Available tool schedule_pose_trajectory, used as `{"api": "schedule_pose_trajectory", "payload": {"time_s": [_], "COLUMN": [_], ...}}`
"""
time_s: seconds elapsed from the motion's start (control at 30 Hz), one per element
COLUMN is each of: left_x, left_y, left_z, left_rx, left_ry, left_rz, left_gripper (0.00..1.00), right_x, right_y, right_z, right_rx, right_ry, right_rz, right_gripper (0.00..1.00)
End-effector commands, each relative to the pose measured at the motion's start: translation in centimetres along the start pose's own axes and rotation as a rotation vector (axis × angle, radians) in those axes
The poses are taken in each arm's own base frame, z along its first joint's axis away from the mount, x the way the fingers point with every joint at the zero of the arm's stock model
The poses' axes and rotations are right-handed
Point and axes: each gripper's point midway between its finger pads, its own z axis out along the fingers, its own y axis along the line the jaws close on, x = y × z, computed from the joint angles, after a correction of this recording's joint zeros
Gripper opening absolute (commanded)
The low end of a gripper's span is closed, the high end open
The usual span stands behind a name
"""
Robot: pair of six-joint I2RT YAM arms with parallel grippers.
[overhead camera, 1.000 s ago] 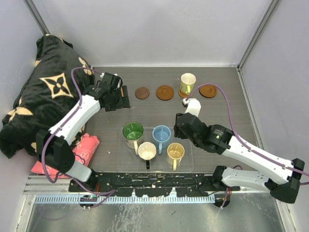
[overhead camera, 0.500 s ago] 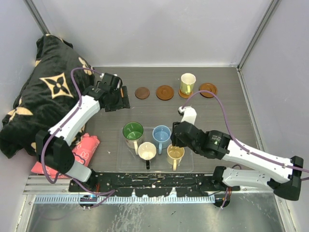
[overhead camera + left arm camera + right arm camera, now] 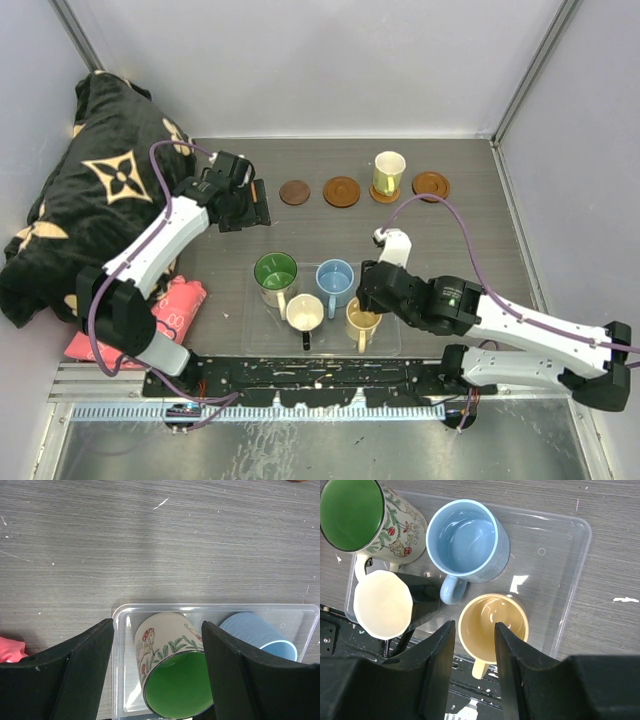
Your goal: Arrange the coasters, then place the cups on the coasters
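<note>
1 tray [image 3: 555, 580] near centre holds green cup [image 3: 352, 512], blue cup [image 3: 465, 535], cream cup [image 3: 382, 605], yellow cup [image 3: 492, 627] | left gripper [image 3: 156, 630] spread wide, empty, over table [image 3: 450, 240] far left | right gripper [image 3: 475, 630] narrowly parted over yellow cup, pinching nothing | 5th cup [image 3: 388, 172] upright on coaster [image 3: 378, 196], far side, just right of centre | 3 bare coasters [image 3: 294, 192] [image 3: 341, 191] [image 3: 431, 186] share that far row

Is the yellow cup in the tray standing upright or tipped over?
Upright. The yellow cup shows its round mouth and empty inside from above, in the clear tray.

Black patterned cloth [image 3: 80, 180] left, pink pkg [image 3: 178, 308] beside, clear tray [image 3: 555, 572]
</note>
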Motion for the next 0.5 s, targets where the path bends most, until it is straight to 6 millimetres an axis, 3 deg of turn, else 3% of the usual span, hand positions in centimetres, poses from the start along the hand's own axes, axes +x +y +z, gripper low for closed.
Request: {"api": "schedule_pose_trajectory", "payload": {"time_s": [0.0,0.47], "left_x": [-1.5,1.2], "left_y": [-1.2,0.1], "left_z": [-0.8,-3.0], "left_rx": [0.043,0.029], "left_ry": [-0.050,-0.044], "left_rz": [-0.003,0.013], "left_gripper": [0.72,0.72], "right_x": [-0.3,-0.5], "right_y": [0.4,0.8], "right_z": [0.4,1.5], "right_rx": [0.004,0.009], "right_ry": [-0.023,-0.054], "right_rz": [0.015,-0.008], "right_gripper": [0.43,0.43]}}
